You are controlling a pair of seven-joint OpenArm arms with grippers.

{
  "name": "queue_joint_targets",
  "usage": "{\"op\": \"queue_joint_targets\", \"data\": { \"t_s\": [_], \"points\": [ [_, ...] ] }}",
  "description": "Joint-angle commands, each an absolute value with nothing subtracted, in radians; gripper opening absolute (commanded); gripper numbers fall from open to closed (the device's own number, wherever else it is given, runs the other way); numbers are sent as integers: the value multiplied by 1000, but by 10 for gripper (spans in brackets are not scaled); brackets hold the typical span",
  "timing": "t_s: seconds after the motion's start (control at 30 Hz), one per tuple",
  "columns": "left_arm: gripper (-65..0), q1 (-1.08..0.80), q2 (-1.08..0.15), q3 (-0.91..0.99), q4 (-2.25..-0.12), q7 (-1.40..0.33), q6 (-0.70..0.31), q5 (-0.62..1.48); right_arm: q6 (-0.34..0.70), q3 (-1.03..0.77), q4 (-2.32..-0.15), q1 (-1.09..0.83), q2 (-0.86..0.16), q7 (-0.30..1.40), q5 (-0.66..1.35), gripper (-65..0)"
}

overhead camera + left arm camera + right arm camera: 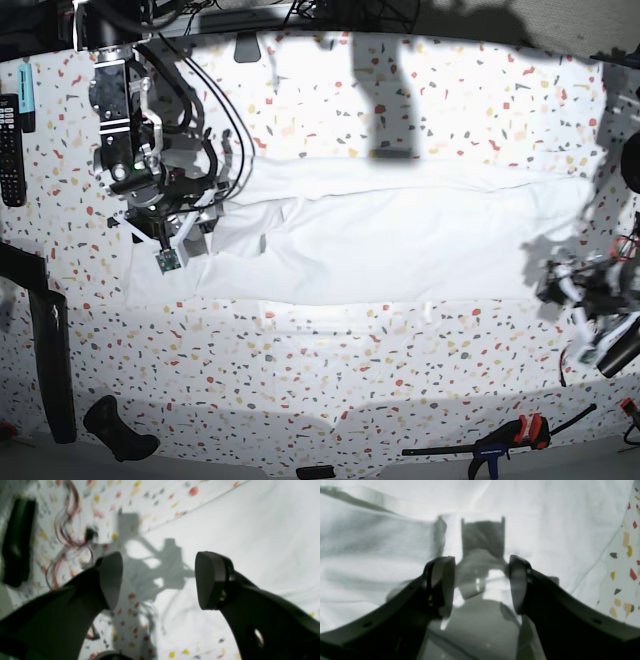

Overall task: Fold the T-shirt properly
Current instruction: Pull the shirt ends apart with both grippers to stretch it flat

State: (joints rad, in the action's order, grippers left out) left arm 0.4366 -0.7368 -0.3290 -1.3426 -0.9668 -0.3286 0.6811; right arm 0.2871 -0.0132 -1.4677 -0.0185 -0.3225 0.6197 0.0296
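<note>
Left gripper (158, 580) gapes wide and empty, the soft white wrinkly cloth T-shirt (250, 542) beneath and to one side, speckled terrazzo tabletop (140, 502) to the other. Right gripper (481, 585) hangs parted, gripping nothing, directly above the shirt. From the base view, both sit at the shirt's opposite ends.

- The T-shirt (400, 235) is plain white, wrinkled, folded into a long flat band.
- One end lies under the right fingers (440, 580); the other ends just beside the left fingers (210, 580).
</note>
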Motion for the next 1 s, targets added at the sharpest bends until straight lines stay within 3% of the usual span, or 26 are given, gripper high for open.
{"op": "queue_joint_targets", "data": {
  "t_s": [0.0, 0.13, 0.33, 0.57, 0.97],
  "points": [
    [-214, 461, -751, -299, -1303, -949, -360, 724, 269, -21, -1468, -8, -344, 662, -15, -310],
    [-214, 476, -751, -249, -1090, -950, -477, 830, 269, -21, -1484, 27, -344, 671, -14, -310],
    [-214, 488, -751, -248, -881, -969, -533, 912, 269, -21, -1628, 62, -344, 701, 16, -310],
    [-214, 488, -738, -248, -809, -1038, -580, 1143, 270, -21, -1887, 66, -344, 747, 37, -310],
    [-214, 455, -628, -248, -700, -1069, -648, 1163, 272, -22, -2128, 19, -344, 828, 36, -310]
  ]
}}
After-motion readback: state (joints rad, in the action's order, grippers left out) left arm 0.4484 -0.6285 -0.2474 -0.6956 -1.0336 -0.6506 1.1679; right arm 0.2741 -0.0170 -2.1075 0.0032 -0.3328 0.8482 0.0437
